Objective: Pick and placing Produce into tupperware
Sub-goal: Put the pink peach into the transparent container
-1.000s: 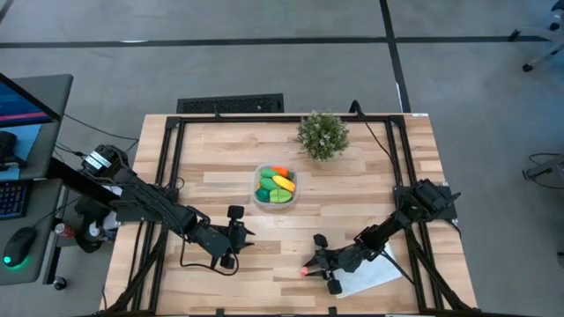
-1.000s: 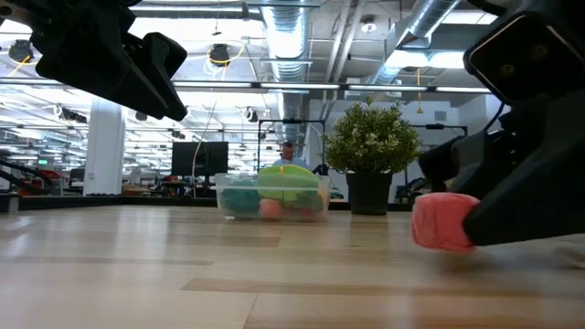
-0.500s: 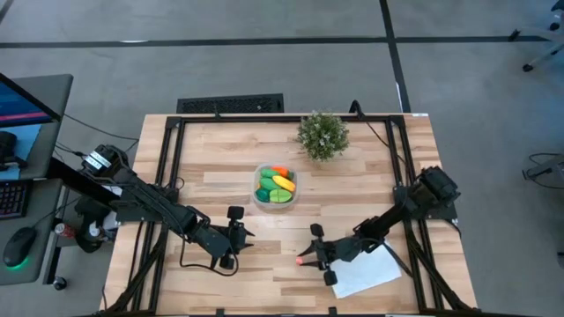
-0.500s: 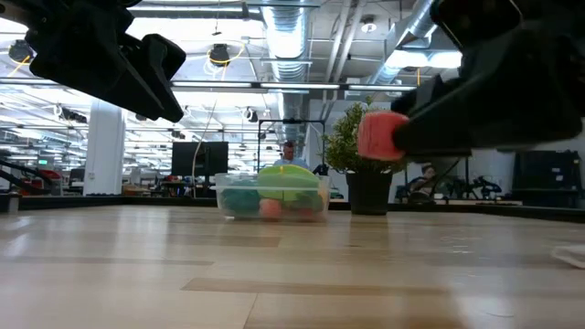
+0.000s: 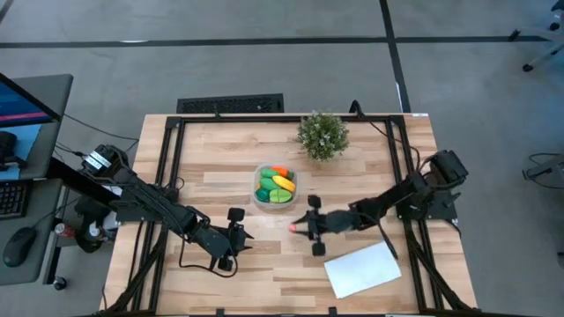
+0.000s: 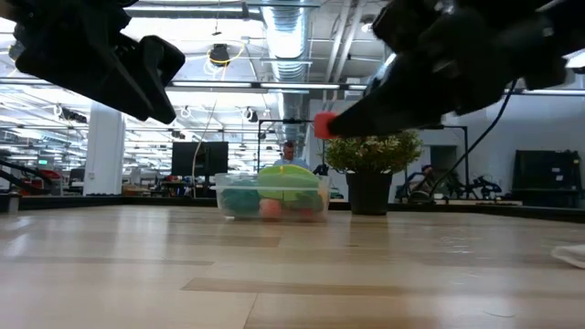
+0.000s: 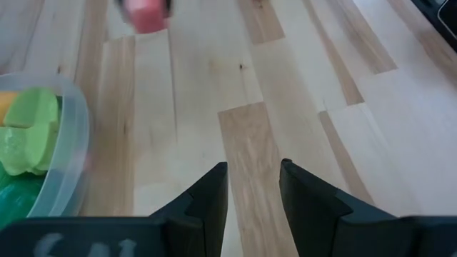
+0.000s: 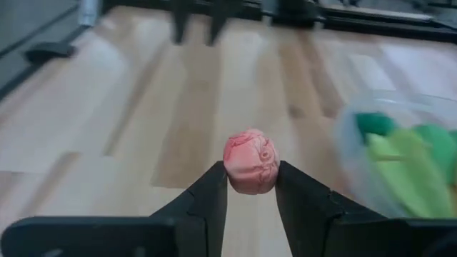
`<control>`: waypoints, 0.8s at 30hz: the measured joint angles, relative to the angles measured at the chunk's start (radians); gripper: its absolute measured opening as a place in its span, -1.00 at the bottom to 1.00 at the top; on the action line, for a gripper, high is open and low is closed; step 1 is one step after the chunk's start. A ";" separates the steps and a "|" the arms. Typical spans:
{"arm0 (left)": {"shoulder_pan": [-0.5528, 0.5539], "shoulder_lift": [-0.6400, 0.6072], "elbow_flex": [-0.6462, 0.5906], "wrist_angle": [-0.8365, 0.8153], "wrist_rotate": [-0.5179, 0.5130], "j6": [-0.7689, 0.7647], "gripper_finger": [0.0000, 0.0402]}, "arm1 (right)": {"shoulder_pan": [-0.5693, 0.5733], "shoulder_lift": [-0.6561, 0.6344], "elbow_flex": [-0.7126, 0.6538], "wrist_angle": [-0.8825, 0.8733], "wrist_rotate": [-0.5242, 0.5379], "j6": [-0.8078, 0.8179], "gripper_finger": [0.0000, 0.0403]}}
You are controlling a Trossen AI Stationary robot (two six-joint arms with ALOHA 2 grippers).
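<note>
Pink berry held aloft near the tupperware

The right gripper [image 8: 250, 187] pinches a pink berry [image 8: 248, 161] between its fingertips above the desk [image 5: 370, 180], just beside the produce-filled tupperware [image 5: 275, 185]; the left gripper [image 7: 253, 189] waits nearby, fingers slightly parted, empty.

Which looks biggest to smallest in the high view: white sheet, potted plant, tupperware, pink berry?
1. White sheet
2. Potted plant and tupperware, too alike to rank
3. Pink berry, in the right gripper's fingers
</note>
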 joint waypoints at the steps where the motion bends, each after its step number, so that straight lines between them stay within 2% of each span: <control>1: 0.000 0.000 0.000 -0.003 0.000 0.000 -0.41 | -0.016 -0.004 0.000 -0.011 0.000 -0.003 -0.47; 15: 0.000 0.000 0.000 -0.014 0.000 0.000 -0.41 | -0.177 -0.010 0.008 -0.025 -0.030 -0.050 -0.47; 24: 0.000 0.000 0.000 -0.020 0.000 0.000 -0.41 | -0.232 -0.010 0.115 -0.098 -0.044 -0.080 -0.47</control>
